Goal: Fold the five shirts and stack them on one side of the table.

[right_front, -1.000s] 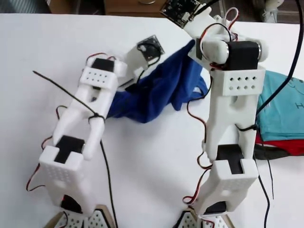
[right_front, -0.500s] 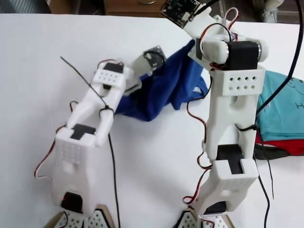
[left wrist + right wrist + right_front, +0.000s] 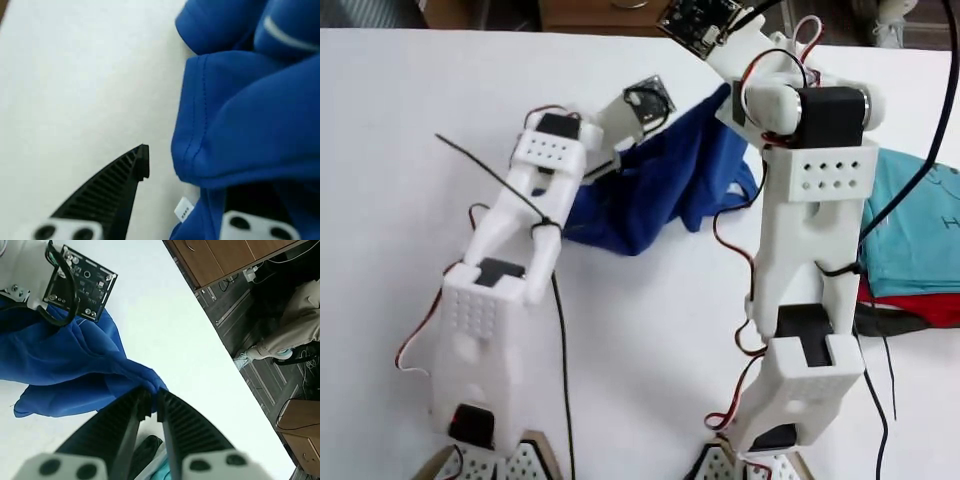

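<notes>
now: blue shirt [image 3: 660, 190] bunched mid white worktop [image 3: 420, 120], between arms. right tool [image 3: 150, 402] clenched on shirt fold. left tool [image 3: 195, 175] released, straddling shirt hem. teal shirt [image 3: 920, 235] folded atop red shirt [image 3: 920, 308], worktop's right edge.

Noted: blue shirt [image 3: 660, 190], matt knit cloth with stitched hem. Beneath it, table [image 3: 410, 120], smooth matt white. Flanking it, arm shells [image 3: 820, 170], matt white plastic.
</notes>
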`<state>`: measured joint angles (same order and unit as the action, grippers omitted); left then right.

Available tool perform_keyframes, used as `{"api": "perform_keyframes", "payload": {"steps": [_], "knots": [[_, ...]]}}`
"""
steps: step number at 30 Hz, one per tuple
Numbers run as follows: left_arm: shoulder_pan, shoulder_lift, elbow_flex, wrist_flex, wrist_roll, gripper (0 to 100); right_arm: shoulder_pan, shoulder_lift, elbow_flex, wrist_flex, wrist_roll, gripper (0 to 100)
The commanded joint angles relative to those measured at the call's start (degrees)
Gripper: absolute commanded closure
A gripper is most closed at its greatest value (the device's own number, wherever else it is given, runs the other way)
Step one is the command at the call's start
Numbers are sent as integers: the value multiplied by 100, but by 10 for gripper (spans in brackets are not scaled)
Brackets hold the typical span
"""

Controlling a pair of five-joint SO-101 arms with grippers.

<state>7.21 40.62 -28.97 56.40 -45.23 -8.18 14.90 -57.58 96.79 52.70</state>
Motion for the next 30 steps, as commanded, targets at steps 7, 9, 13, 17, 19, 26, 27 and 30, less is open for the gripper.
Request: {"api": "perform_keyframes", "payload": {"steps": [7, 9, 13, 17, 19, 26, 27, 30], "knots": [[18, 624, -1121, -202, 299, 942, 13, -303, -35, -40, 0, 979], [0, 668, -1323, -193, 571, 976, 13, -303, -35, -40, 0, 979], [-79, 668, -1666, 26, 677, 978, 13, -303, -35, -40, 0, 979], [-88, 659, -2149, 615, 695, 980, 4, -259, -9, -40, 0, 979], [-88, 659, -2413, 967, 703, 980, -4, -251, 18, -40, 0, 979], [-352, 651, -4004, 2312, 712, 980, 180, -356, -273, -541, 0, 979], [-448, 651, -4338, 2567, 712, 980, 259, -365, -404, -646, -9, 979], [-738, 651, -5349, 3376, 712, 980, 409, -409, -730, -892, -9, 979]]}}
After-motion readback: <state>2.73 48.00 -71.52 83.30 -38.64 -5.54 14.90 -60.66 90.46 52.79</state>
